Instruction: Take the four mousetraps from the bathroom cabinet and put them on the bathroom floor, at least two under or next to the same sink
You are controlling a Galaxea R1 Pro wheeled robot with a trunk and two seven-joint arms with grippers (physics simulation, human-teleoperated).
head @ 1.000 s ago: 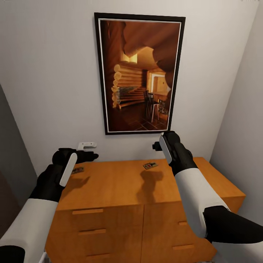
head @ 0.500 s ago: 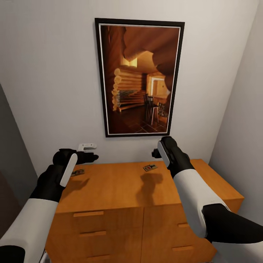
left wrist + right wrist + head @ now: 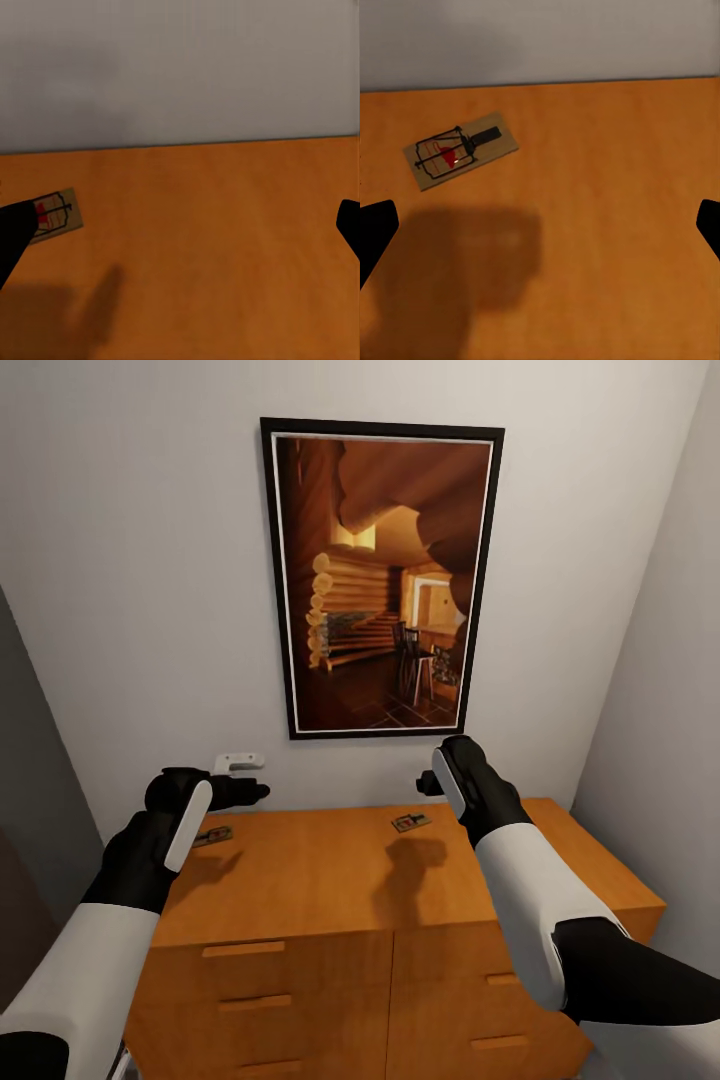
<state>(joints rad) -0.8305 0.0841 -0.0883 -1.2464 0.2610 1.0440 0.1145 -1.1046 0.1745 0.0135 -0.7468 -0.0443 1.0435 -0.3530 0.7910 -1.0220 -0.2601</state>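
The orange-brown cabinet (image 3: 330,880) stands against the wall under a framed picture. Two mousetraps lie near the back of its top. One mousetrap (image 3: 213,835) is at the left, beside my left gripper (image 3: 252,792), which hovers open above it. In the left wrist view that mousetrap (image 3: 54,214) sits by one fingertip (image 3: 15,229), off the gripper's (image 3: 180,232) centre line. The other mousetrap (image 3: 411,822) lies just below my right gripper (image 3: 428,782), also open. In the right wrist view this mousetrap (image 3: 461,150) lies ahead of the gripper (image 3: 540,225), toward one side.
A large framed picture (image 3: 383,575) hangs on the white wall above the cabinet. A small white piece is part of my left gripper. A grey wall closes in at the right and a dark surface at the left. Drawer handles (image 3: 235,950) face me.
The whole head view has shifted down slightly, so the camera moved. Both arms hold nearly the same pose over the cabinet top; the traps lie where they were.
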